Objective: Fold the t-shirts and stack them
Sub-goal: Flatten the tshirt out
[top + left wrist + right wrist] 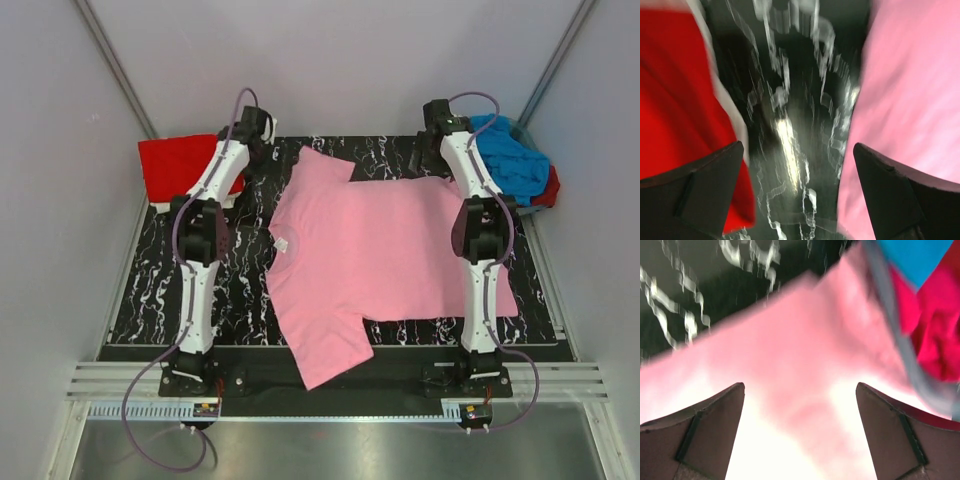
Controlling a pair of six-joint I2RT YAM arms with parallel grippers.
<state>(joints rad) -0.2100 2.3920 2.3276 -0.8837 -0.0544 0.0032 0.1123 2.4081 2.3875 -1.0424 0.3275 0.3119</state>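
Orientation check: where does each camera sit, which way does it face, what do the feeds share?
Top external: fixed above and behind the bases, looking down on the table and pink t-shirt; left arm and right arm show whole.
Left wrist: on the left arm, facing bare table between the red t-shirt and the pink one; the open left gripper shows.
Right wrist: on the right arm, facing the pink t-shirt beside the basket rim; the open right gripper shows.
Shared: the pink t-shirt, in all three.
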